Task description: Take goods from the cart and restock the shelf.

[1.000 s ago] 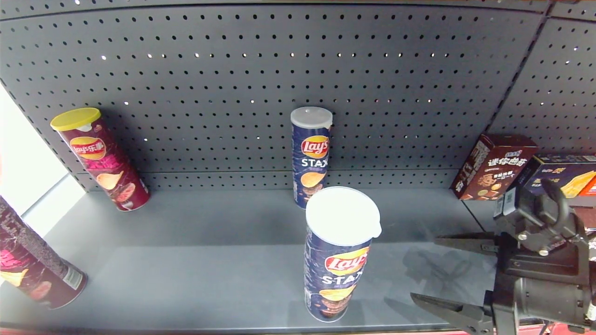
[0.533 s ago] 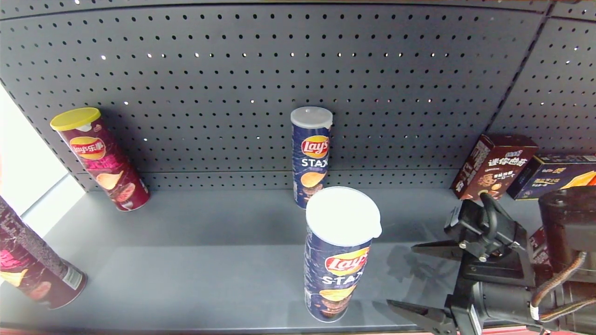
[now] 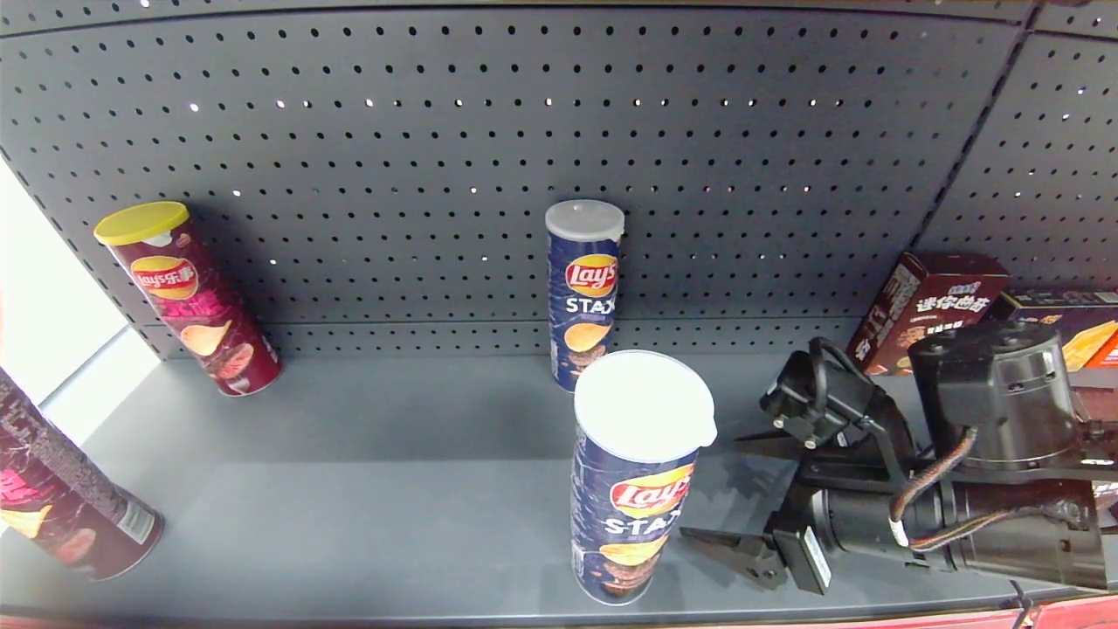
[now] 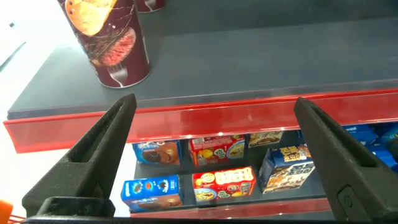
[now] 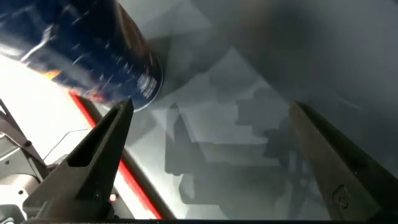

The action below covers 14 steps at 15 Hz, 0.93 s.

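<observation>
A blue chip can [image 3: 633, 489] with a white lid stands upright near the front of the grey shelf [image 3: 393, 472]. A second blue can [image 3: 583, 293] stands behind it by the pegboard. My right gripper [image 3: 714, 486] is open just right of the front can, level with its lower half, not touching it. In the right wrist view the blue can [image 5: 93, 56] lies beyond one fingertip of the right gripper [image 5: 211, 104]. My left gripper [image 4: 214, 102] is open in front of the shelf's red edge [image 4: 249, 115], empty, with a dark red can [image 4: 109, 40] beyond it.
Two dark red cans stand at the left, one at the back [image 3: 188, 297], one at the front [image 3: 61, 507]. A brown box [image 3: 926, 306] and a blue box [image 3: 1066, 328] sit at the right. Small boxes [image 4: 224, 180] fill the shelf below.
My right arm has moved left and further onto the shelf, bringing its open gripper up beside the front blue can. The cans have not moved.
</observation>
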Tool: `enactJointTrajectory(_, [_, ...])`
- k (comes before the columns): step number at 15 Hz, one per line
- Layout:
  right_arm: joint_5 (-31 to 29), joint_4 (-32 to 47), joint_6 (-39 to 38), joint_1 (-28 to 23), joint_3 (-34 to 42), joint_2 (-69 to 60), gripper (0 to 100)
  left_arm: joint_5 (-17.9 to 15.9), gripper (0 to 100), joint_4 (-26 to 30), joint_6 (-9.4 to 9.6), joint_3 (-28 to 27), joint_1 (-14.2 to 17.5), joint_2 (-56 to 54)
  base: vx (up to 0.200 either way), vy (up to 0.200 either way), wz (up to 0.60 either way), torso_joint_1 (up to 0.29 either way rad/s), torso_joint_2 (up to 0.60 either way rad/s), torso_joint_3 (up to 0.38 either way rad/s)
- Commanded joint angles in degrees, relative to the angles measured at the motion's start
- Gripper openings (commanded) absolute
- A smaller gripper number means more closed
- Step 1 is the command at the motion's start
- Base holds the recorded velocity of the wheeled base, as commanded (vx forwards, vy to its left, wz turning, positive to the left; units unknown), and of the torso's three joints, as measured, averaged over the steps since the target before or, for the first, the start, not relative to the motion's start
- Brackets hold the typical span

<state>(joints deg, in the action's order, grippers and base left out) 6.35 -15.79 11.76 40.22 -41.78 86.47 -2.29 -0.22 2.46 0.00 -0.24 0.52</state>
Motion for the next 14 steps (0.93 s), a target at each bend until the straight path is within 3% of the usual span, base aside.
enactJointTrajectory(1, [-0.02,-0.03,0.01,0.13,-0.67,1.69,100,0.01,100,-0.04,0.00,0.00,-0.02,0.09,0.000,0.000,0.00,0.000,0.00,0.000])
enactJointTrajectory(14, [0.06,-0.12,0.01,2.32,-1.90,3.27,100,0.09,100,-0.04,-0.18,0.00,-0.02,0.09,0.000,0.000,0.00,0.000,0.00,0.000])
